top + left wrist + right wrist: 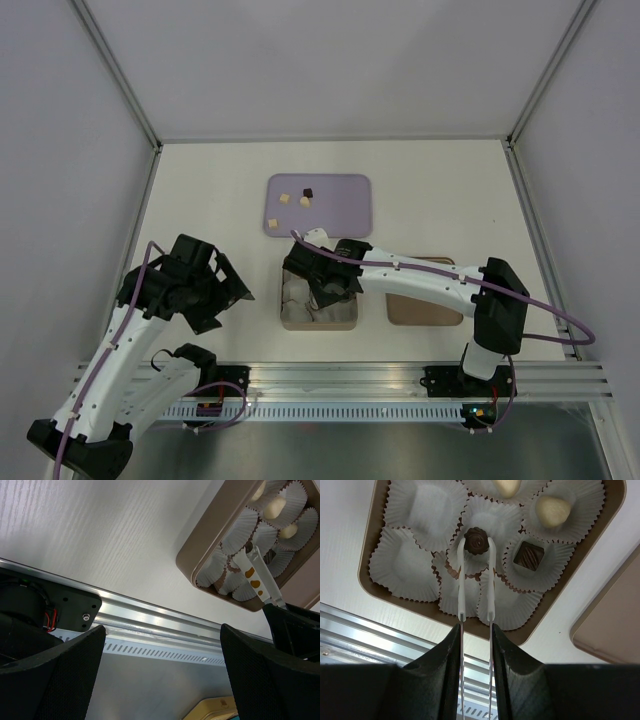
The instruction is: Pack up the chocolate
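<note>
The right hand [475, 630] is pressed together on a pair of white tongs [461, 580]. The tong tips pinch a round dark chocolate [476, 540] over the middle paper cup [496, 516] of the tan box [369, 550]. Neighbouring cups hold a square dark chocolate [528, 555] and two pale chocolates [554, 511]. Farther back on the desk [220, 170], a lavender tray [340, 215] carries four loose pieces [285, 198] — three tan, one dark. The left hand [162, 630] hangs with its fingers spread, off to the left of the box. A brown lid [425, 312] lies flat just right of the box.
</note>
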Controlling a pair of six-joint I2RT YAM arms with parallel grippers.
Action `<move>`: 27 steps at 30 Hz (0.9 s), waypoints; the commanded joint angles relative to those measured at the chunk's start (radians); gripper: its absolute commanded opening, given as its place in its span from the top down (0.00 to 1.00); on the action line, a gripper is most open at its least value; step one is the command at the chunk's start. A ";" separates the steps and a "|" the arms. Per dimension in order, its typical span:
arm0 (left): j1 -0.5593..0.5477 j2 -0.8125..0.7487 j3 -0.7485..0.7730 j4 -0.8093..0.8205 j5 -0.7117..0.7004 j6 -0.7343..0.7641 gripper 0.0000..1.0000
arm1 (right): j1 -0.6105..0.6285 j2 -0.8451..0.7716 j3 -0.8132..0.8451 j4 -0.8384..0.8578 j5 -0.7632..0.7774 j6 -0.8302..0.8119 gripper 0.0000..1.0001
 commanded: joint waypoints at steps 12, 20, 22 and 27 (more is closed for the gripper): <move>-0.004 -0.010 0.001 -0.002 0.021 -0.025 0.00 | -0.004 0.020 0.060 0.010 0.047 0.039 0.72; -0.004 -0.013 0.002 -0.005 0.021 -0.025 0.00 | -0.003 0.020 0.074 0.000 0.060 0.036 0.60; -0.004 -0.015 0.002 -0.005 0.021 -0.029 0.01 | -0.003 0.019 0.071 -0.006 0.061 0.039 0.58; -0.003 -0.021 0.004 -0.010 0.021 -0.030 0.00 | -0.003 0.009 0.089 -0.022 0.070 0.041 0.57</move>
